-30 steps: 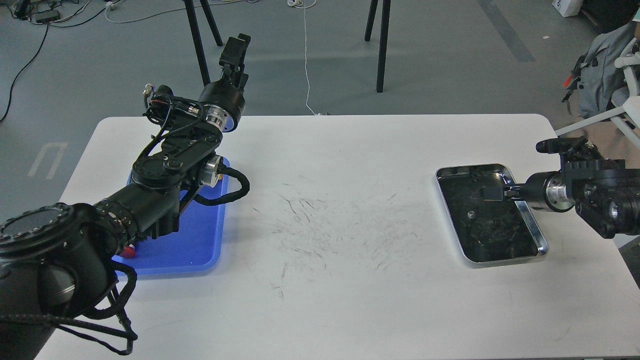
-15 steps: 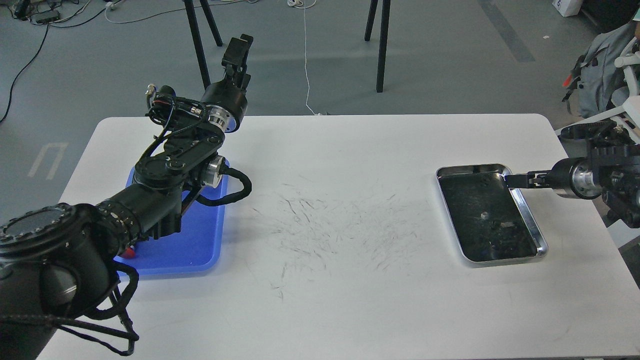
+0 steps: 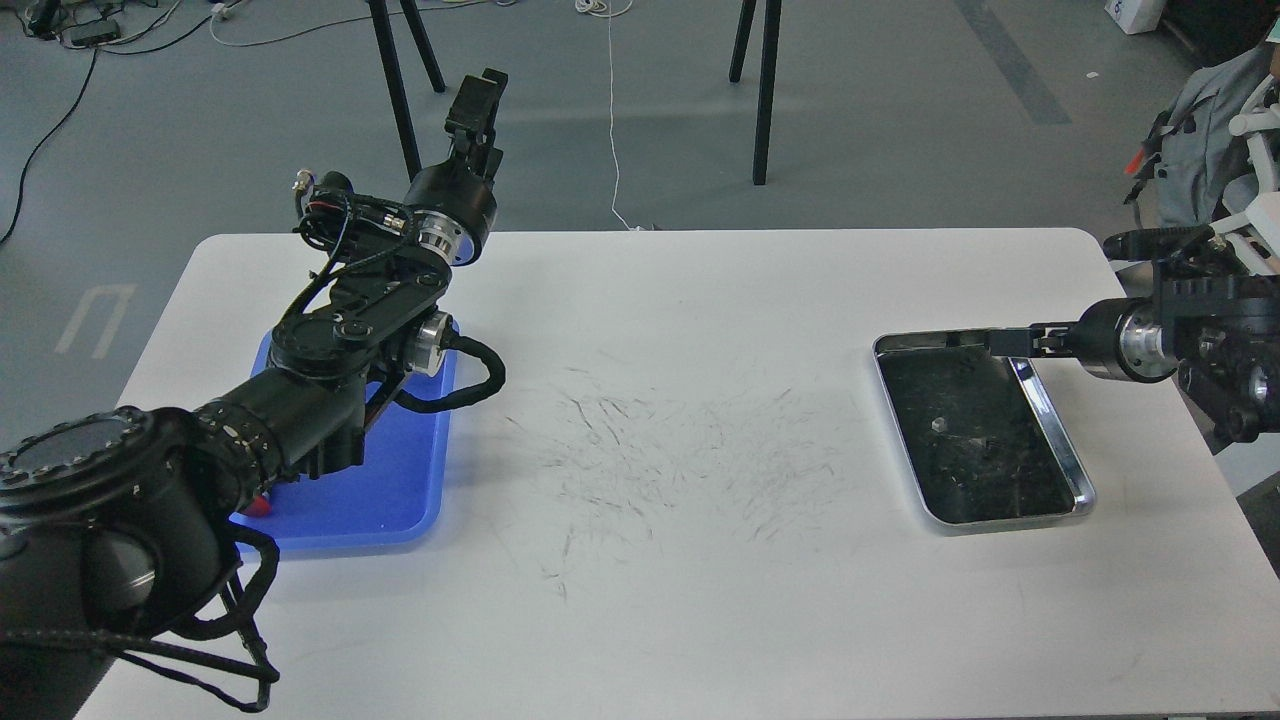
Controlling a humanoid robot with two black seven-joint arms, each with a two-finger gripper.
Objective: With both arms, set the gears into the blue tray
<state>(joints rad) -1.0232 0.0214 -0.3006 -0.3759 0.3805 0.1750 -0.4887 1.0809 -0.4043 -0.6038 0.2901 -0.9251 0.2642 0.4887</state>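
The blue tray [image 3: 390, 490] lies at the table's left, largely covered by my left arm. My left gripper [image 3: 478, 98] is raised high past the table's far edge, dark and end-on, so its fingers cannot be told apart. My right gripper [image 3: 1003, 342] reaches in from the right and hovers over the far right corner of the silver tray [image 3: 1062, 440]. Its fingers look thin and close together, and whether they hold anything does not show. I cannot make out the black gears against the silver tray's dark floor or anywhere else. Only a small grey speck [image 3: 940, 424] shows in that tray.
A red-capped part [image 3: 258, 506] peeks out beside my left forearm on the blue tray. The white table [image 3: 660, 560] shows dark scuff marks in its middle. Black stand legs [image 3: 762, 90] rise beyond the far edge. A chair with a bag [image 3: 1205, 150] sits at the far right.
My right gripper has drawn back out of the silver tray's middle, rising toward its far right corner. The left arm has barely shifted.
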